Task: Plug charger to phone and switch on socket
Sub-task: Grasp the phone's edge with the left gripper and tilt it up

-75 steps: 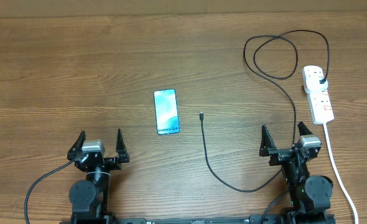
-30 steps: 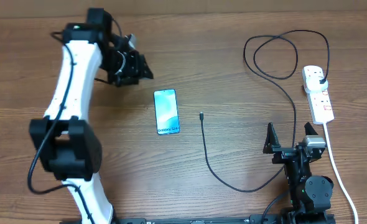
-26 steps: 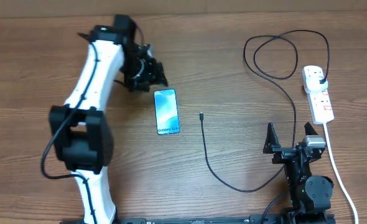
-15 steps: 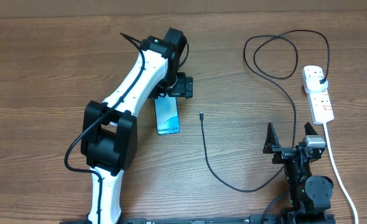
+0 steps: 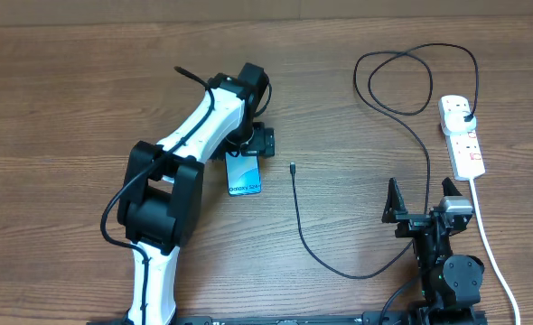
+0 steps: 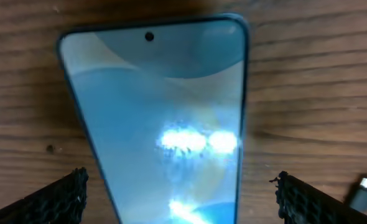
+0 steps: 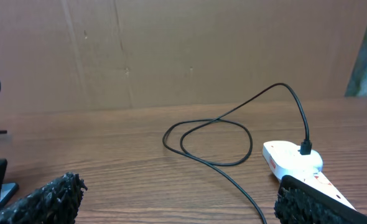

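Note:
The phone (image 5: 244,177) lies flat on the table with its screen up. My left gripper (image 5: 249,144) hangs over the phone's far end. In the left wrist view the phone (image 6: 165,124) fills the middle of the frame, and the left gripper (image 6: 180,200) is open with a finger on each side, not touching it. The charger cable (image 5: 303,230) runs from its connector tip (image 5: 292,168), right of the phone, through loops to the black plug (image 5: 468,116) seated in the socket (image 5: 463,144). The tip also shows in the left wrist view (image 6: 364,185). My right gripper (image 5: 420,206) is open and empty near the front edge.
The socket's thick white cord (image 5: 492,248) runs to the front right edge beside the right arm. The right wrist view shows the cable loops (image 7: 214,140), the socket (image 7: 289,160) and a brown cardboard wall (image 7: 183,50) behind the table.
My left arm has swung from the front left of the table to above the phone and come down over its far end. The right arm has shifted slightly right; the cable and socket have not moved.

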Action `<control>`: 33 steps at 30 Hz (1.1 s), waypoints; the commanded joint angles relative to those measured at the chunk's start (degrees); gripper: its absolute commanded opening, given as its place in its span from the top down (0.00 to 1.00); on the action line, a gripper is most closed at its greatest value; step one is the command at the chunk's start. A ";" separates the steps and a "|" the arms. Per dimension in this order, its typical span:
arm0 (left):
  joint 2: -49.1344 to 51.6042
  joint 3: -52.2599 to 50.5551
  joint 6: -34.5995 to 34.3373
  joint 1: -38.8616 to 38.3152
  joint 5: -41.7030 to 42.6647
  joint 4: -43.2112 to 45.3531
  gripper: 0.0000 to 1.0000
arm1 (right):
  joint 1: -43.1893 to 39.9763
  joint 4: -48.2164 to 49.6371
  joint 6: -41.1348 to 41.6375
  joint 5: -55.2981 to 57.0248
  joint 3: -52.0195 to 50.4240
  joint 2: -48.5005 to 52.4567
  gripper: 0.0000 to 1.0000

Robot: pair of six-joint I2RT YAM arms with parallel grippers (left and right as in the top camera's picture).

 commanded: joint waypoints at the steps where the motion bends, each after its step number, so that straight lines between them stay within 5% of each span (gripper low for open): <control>1: 0.61 -2.84 -1.49 0.59 -0.83 2.62 0.00 | 0.20 0.24 0.17 0.33 -0.59 -0.31 0.00; 12: 0.63 -7.26 -1.68 0.96 -2.93 9.11 0.08 | 0.22 0.24 0.17 0.33 -0.59 -0.31 0.00; 20: 0.63 -8.37 -0.87 0.96 4.11 12.90 0.08 | 0.22 1.29 0.22 0.02 -0.59 -0.31 0.00; 26: 0.63 -8.68 -0.57 0.85 4.15 10.64 0.11 | 0.22 0.98 1.05 -13.22 -0.59 -0.31 0.00; 33: 0.63 -9.20 -0.55 0.79 4.13 10.84 0.08 | 0.20 1.09 5.40 -9.75 3.21 0.87 0.00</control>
